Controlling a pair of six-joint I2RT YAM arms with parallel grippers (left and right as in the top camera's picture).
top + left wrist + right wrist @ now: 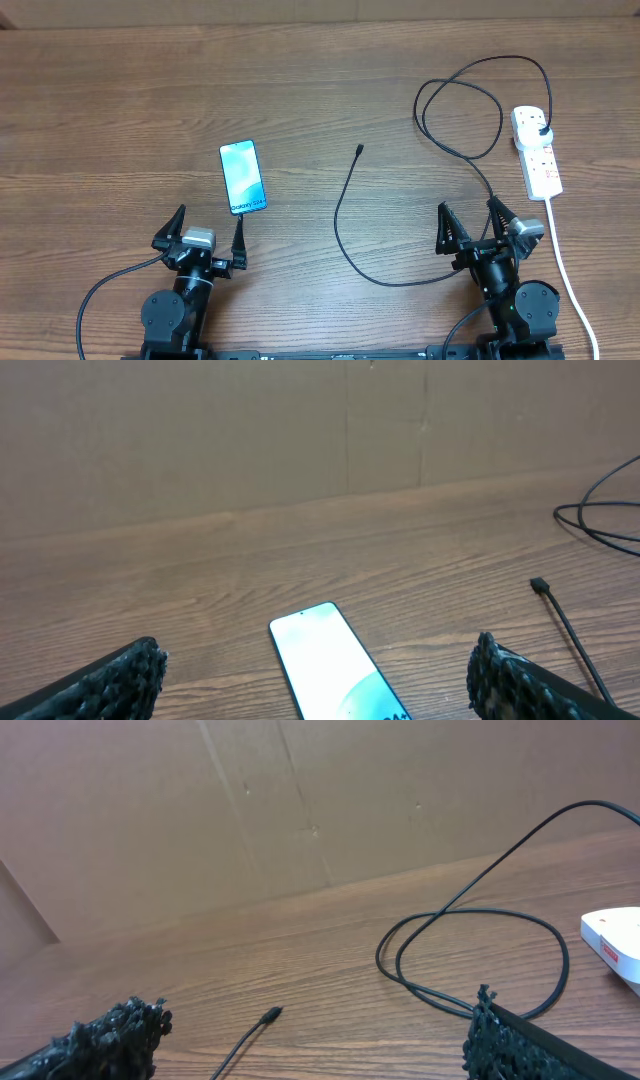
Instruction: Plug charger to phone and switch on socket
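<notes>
The left hand (210, 216) at lower left is empty, its fingers wide apart, just below the phone (243, 177), which lies screen-up on the bench (120, 100). The right hand (467, 205) at lower right is likewise spread and empty, with the charger (336, 210) curving past it. The charger's loose tip (359, 151) lies apart from the phone at mid-frame, and its plug sits in the socket (537, 150) at upper right.
</notes>
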